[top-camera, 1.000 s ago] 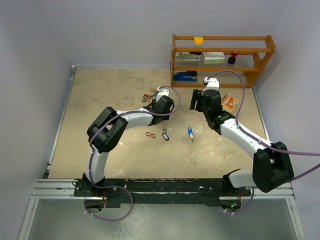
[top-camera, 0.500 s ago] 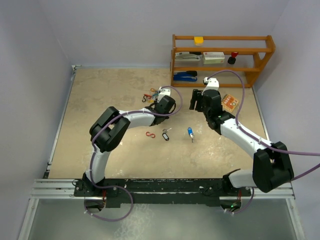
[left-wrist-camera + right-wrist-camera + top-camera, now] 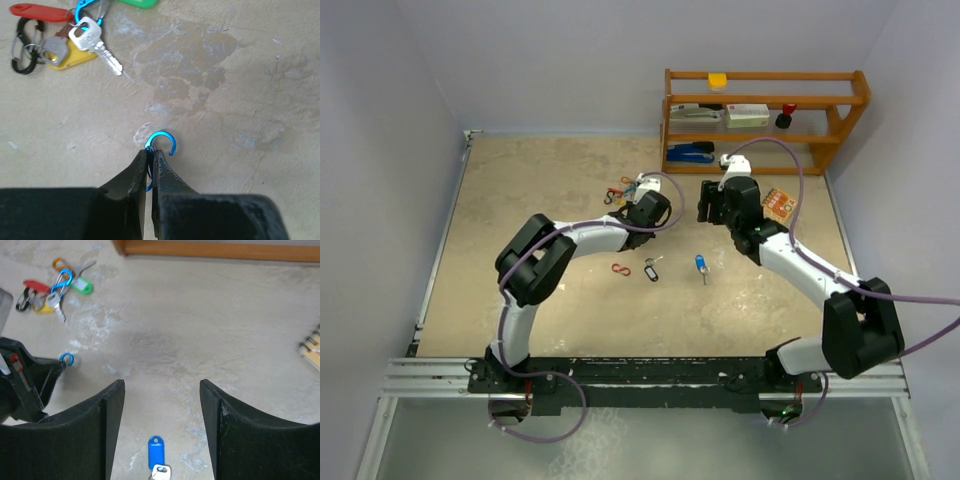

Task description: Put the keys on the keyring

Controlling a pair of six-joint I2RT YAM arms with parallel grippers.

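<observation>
Left claw (image 3: 151, 152) pinched shut on thin blue metal clip (image 3: 161, 142); keys (image 3: 95, 42) with plastic tags clustered ahead-left. Right claw (image 3: 161, 386) gaping, empty; blue-tagged key (image 3: 156, 452) below, between fingers. Counter (image 3: 540, 180) mottled beige, scuffed; walls (image 3: 570, 60) pale lilac.

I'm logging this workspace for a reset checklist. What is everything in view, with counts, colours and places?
key cluster: one bunch; red, yellow, green tags; far mid-table
blue-tagged key: one, blue, table near right end effector
black-tagged key: one, black, mid-table
red clip: one, red, beside black-tagged key
blue clip: one, blue, pinched at the table
notebook: one, orange, by the shelf
shelf: one, wooden, far right
stapler: one, blue, bottom shelf
table: one, beige
left end effector: shut on blue clip
right end effector: open
</observation>
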